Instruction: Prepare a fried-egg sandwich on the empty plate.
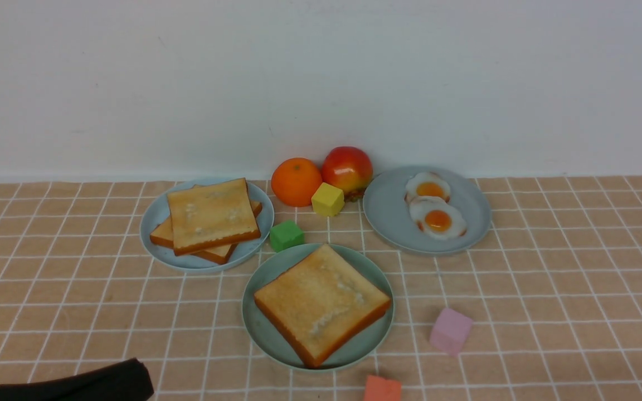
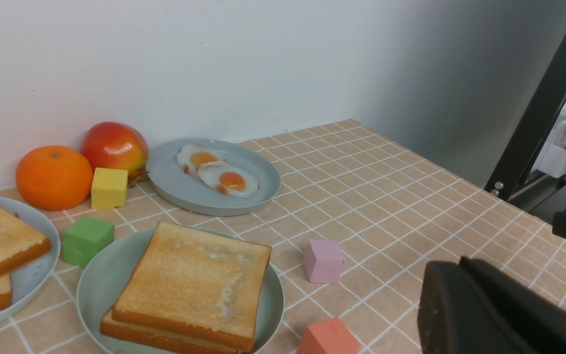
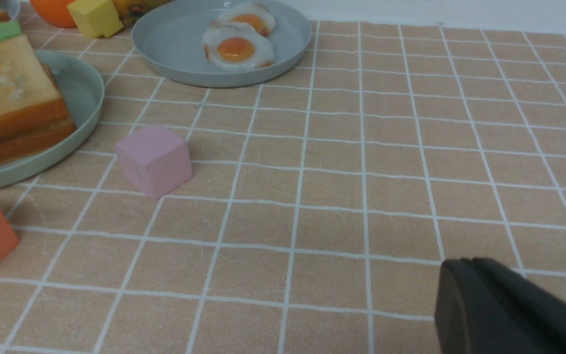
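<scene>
Two toast slices lie stacked on the mint-green plate near the front middle of my desk; the wrist views show both crusts, but whether an egg sits between them is hidden. No writing or label can be read on anything here. On the grey-blue plate to the right rear lie two fried eggs, overlapping each other. The other grey-blue plate at the left rear holds more toast, two slices stacked askew. An orange, an apple and a yellow cube cluster by the wall, with a green cube between the two toast plates. A pink cube stands apart on the right; the coral cube is cut off by the frame edge. Of my left pincer and my right pincer only one dark finger shows each, so I cannot tell whether either is wide or narrow.
</scene>
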### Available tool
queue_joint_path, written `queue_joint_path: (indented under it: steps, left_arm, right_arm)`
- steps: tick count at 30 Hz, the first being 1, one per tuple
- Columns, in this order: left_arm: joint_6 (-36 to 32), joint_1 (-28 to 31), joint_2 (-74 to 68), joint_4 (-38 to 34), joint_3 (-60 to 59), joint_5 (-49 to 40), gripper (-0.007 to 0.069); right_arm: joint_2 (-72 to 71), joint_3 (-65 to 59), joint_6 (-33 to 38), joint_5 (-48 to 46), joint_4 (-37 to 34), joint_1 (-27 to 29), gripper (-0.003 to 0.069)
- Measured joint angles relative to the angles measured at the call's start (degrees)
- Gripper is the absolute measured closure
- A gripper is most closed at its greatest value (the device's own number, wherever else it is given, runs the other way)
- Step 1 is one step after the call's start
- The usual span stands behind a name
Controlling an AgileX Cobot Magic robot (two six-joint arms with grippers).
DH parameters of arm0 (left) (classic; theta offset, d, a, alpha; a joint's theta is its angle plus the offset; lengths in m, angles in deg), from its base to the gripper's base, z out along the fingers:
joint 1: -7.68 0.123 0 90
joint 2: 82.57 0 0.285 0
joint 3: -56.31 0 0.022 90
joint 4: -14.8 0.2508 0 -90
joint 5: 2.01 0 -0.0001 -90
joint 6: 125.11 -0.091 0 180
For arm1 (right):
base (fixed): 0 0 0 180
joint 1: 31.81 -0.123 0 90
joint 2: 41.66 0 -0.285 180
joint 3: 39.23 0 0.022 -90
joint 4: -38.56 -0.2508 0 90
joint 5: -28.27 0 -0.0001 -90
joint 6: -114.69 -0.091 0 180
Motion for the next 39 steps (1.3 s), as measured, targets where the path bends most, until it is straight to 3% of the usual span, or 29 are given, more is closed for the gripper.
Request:
queue_joint_path:
  steps: [13,16,24,27,30,34,39]
  left_arm:
    - [0.0,0.4,0.0,0.0,-0.6,2.0,0.0594]
    - [0.0,4.8,0.9,0.0,-2.6,6.4,0.0636]
    - [1.3,26.2,10.6,1.1,-10.2,7.4,0.0638]
    - [3.0,33.2,15.3,1.1,-13.4,4.5,0.0638]
    - [4.2,36.6,19.2,1.4,-13.8,-2.2,0.0638]
    - [6.1,41.3,21.9,3.2,-14.2,-21.6,0.0638]
    - [6.4,42.4,21.9,3.5,-14.3,-24.1,0.0638]
  right_arm:
    - [0.0,0.1,0.0,-0.2,-0.1,0.0,0.0662]
    - [0.0,0.1,0.0,-0.2,-0.2,0.0,0.0659]
    - [0.0,0.1,0.0,-0.2,-0.2,0.0,0.0656]
    - [0.0,0.1,0.0,-0.2,-0.2,0.0,0.0655]
    - [0.0,0.1,0.0,-0.2,-0.2,0.0,0.0654]
    - [0.0,0.1,0.0,-0.2,-0.2,0.0,0.0652]
    - [-0.1,0.1,0.0,-0.2,-0.2,0.0,0.0648]
